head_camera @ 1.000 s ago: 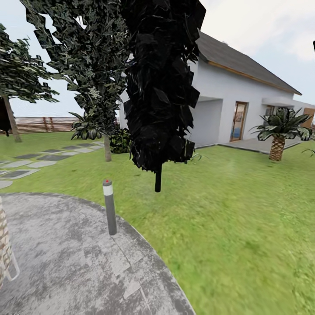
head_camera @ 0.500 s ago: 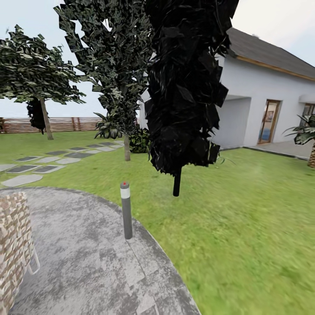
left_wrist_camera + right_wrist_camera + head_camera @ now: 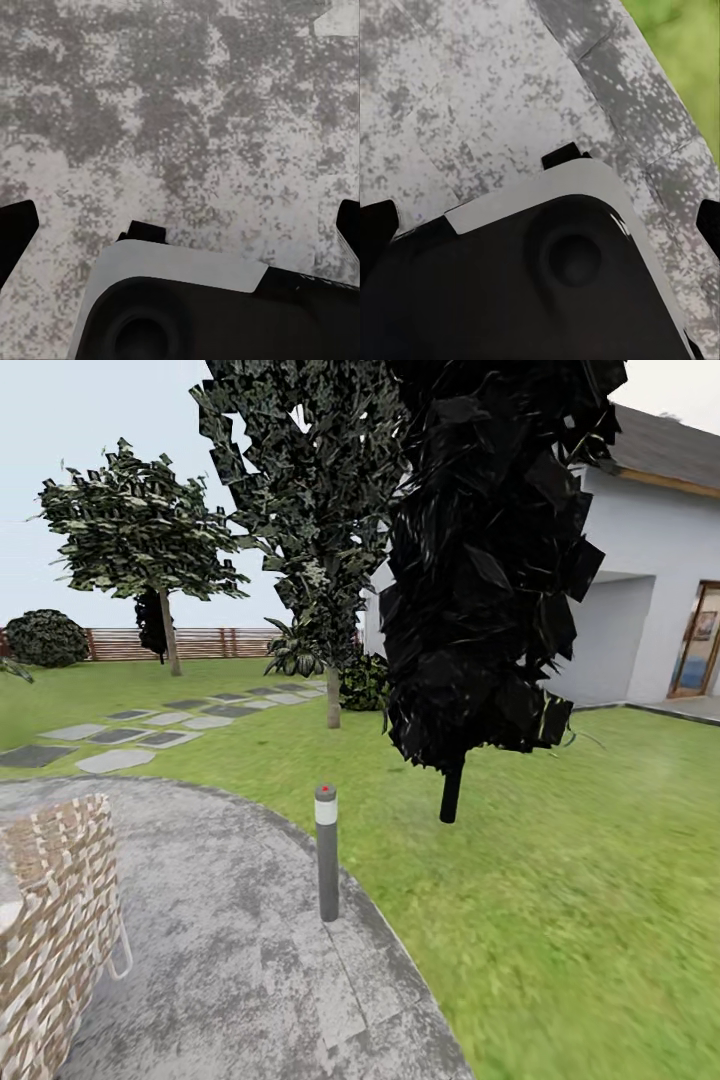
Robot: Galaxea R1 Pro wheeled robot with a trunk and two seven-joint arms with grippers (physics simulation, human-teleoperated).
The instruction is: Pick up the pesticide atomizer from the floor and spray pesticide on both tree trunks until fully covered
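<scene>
The pesticide atomizer is out of view. In the head view one tree (image 3: 135,530) with a broad green canopy stands far back on the left, its bare trunk (image 3: 170,645) in front of the fence. A second, taller tree (image 3: 305,510) rises in the middle, its grey-brown trunk (image 3: 333,708) on the lawn. My left gripper (image 3: 180,225) hangs open over grey paving, with nothing between its fingers. My right gripper (image 3: 544,225) is open too, above the paving's edge next to the grass.
A narrow black cypress-like tree (image 3: 480,560) stands close on the right. A short grey lamp post (image 3: 327,850) marks the edge of the paved patch (image 3: 230,950). A wicker chair (image 3: 55,930) is near left. Stepping stones (image 3: 150,725), wooden fence (image 3: 200,643) and white house (image 3: 640,620) lie behind.
The whole picture has shifted rightward, so the camera has turned left. More of the wicker chair and the far left tree have come into view; the palm by the house has left it.
</scene>
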